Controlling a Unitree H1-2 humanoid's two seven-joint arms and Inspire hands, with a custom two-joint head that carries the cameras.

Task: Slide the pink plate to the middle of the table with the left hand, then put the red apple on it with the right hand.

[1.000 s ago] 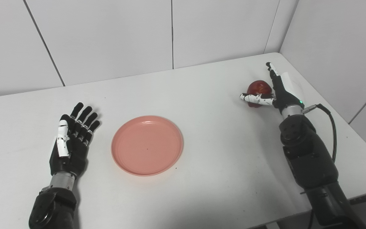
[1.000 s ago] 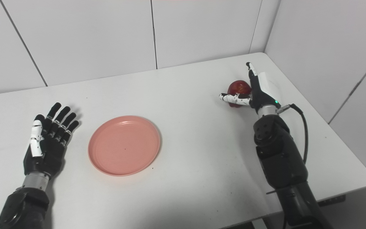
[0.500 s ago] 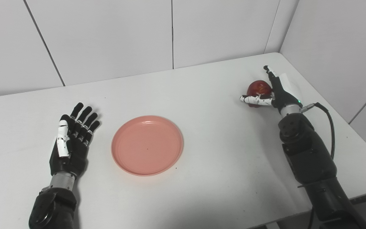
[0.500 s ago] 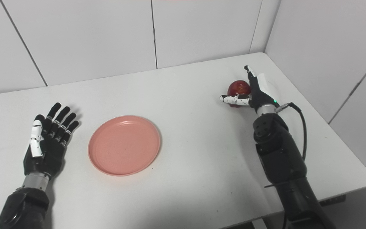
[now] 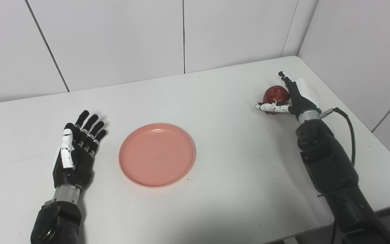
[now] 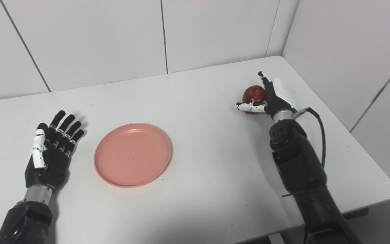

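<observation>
1. First, you have the white table (image 5: 235, 162) filling most of both views, with pale wall panels (image 5: 113, 40) behind it and along its right side.
2. Next, your right arm (image 5: 330, 169) comes up from the bottom right corner, a black cable (image 5: 349, 128) looping beside its wrist.
3. Then you have the pink plate (image 5: 157, 154) lying flat near the middle of the table, a little left of centre, with nothing on it and neither hand touching it.
4. Your left hand (image 5: 74, 147) rests just left of the plate, apart from its rim, palm up with the fingers spread and straight, holding nothing.
5. Your right hand (image 6: 271, 98) is at the far right of the table, near the back corner, still open beside the apple: the thumb (image 5: 272, 107) crosses in front of the fruit low down, and the fingers (image 5: 288, 83) reach up along its right side.
6. You can tell from both views that the grasp has not yet closed on the fruit.
7. Last, the red apple (image 5: 274, 94) sits inside that open hand, well apart from the plate; it rests on the table.
</observation>
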